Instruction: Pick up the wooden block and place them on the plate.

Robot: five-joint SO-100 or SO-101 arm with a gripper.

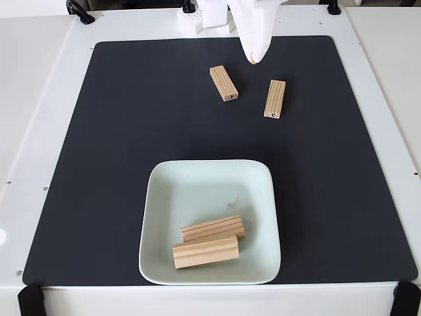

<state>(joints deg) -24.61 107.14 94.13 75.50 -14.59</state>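
Observation:
Two wooden blocks lie in the pale mint plate [164,217] near the mat's front: one [212,229] just behind the other [205,251], both lengthwise left to right. Two more wooden blocks rest on the black mat toward the back, one [223,83] left of the other [275,99]. My white gripper [253,59] hangs at the back centre, its tip pointing down between and behind those two blocks. I see nothing in it, and its fingers appear as one white mass, so open or shut cannot be read.
The black mat [118,164] covers most of the white table [39,99]. The arm's white base [204,16] stands at the back edge. Black clamps [29,299] sit at the table's corners.

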